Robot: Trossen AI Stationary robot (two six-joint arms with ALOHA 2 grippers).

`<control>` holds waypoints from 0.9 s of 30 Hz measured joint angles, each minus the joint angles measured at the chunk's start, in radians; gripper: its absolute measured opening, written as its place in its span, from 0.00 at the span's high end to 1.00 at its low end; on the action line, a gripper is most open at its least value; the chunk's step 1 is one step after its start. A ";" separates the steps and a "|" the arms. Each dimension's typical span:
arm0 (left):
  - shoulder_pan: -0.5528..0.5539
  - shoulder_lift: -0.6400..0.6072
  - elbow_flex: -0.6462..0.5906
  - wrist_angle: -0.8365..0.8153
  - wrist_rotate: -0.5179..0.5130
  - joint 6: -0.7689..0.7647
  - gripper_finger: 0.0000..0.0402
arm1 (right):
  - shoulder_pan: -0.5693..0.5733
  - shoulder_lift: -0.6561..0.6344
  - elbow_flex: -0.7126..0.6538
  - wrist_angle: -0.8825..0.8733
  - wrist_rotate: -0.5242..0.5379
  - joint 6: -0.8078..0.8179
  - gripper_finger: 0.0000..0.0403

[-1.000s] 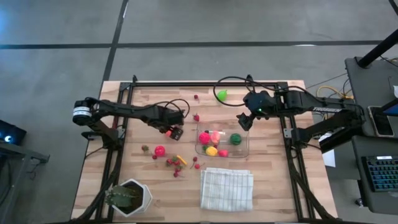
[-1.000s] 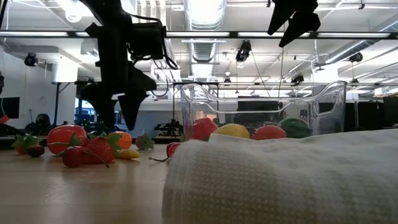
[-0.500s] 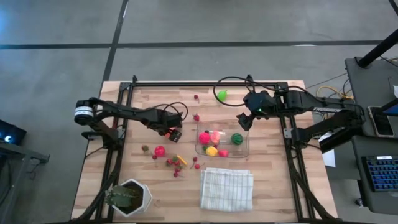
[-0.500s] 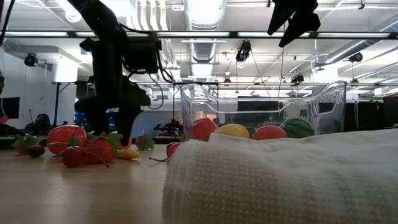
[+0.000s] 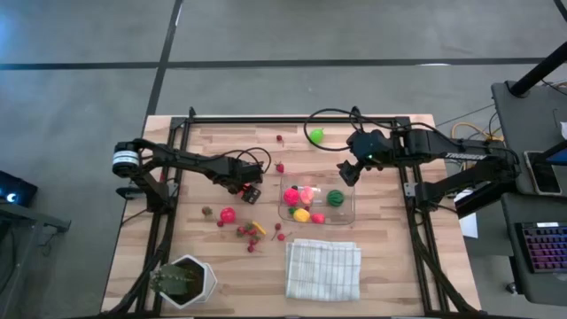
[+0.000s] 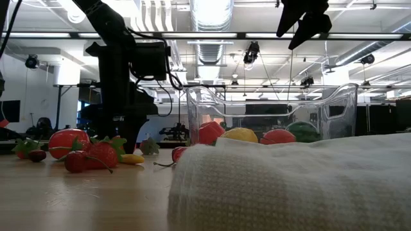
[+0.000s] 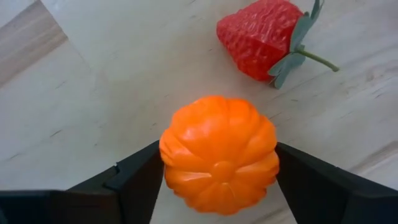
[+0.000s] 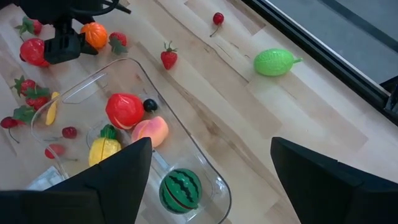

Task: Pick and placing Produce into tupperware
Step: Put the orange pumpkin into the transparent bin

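At table height, the folded white cloth (image 6: 289, 183) fills the foreground and hides the base of the clear tupperware (image 5: 347, 210), which sits right of the table's centre holding several pieces of produce. Above its far corner the right gripper (image 5: 347, 172) hangs with jaws spread, holding nothing. The left gripper (image 5: 251, 190) is down on the wood left of the container, its fingers on either side of an orange pumpkin (image 7: 218, 163), touching its flanks; whether they grip it is unclear. A strawberry (image 7: 261, 38) lies nearby.

Clear tupperware (image 5: 347, 213) holding several toy fruits; orange ribbed pumpkin (image 7: 218, 163) and strawberry (image 7: 261, 38) on the wood outside.
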State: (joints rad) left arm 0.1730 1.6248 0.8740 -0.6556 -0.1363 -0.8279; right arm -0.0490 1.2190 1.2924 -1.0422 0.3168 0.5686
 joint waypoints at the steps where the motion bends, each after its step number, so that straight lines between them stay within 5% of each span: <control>1: 0.000 0.001 0.002 0.002 -0.006 0.000 0.34 | 0.000 0.000 -0.001 0.000 0.000 0.000 0.20; 13: -0.011 -0.006 0.054 0.009 0.008 -0.003 0.43 | 0.000 0.000 -0.008 -0.001 0.000 0.008 0.20; 22: -0.104 -0.092 0.245 0.020 0.040 -0.041 0.42 | 0.000 0.000 -0.011 -0.002 0.000 0.008 0.21; 27: -0.190 -0.103 0.330 0.281 -0.027 0.082 0.42 | 0.000 0.000 -0.015 -0.002 0.000 0.007 0.20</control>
State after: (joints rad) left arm -0.0174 1.5217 1.2044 -0.3742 -0.1634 -0.7460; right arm -0.0490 1.2194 1.2776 -1.0443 0.3164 0.5758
